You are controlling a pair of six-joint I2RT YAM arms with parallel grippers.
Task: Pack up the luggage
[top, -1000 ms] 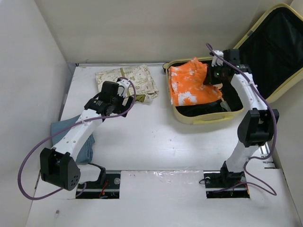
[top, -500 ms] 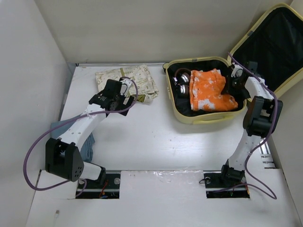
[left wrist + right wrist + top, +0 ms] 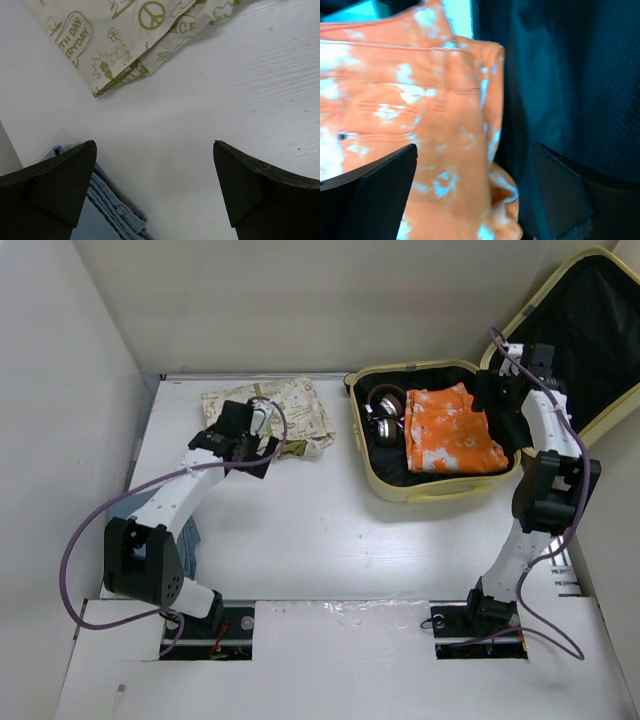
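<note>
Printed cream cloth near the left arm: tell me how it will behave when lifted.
The printed cloth probably sags limply: it lies flat in thin folded layers. Likely light, being thin fabric. Pinched by one edge, the fold may open, so the open left gripper should perhaps take several layers.

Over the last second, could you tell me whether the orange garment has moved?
Yes. The orange garment shifted right inside the luggage, off its left wall, uncovering the headphones.

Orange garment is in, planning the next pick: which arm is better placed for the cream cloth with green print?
Left. The left gripper, open, hangs beside the cream printed cloth; the right gripper is over the orange garment's edge inside the pale yellow hard-shell luggage.
</note>
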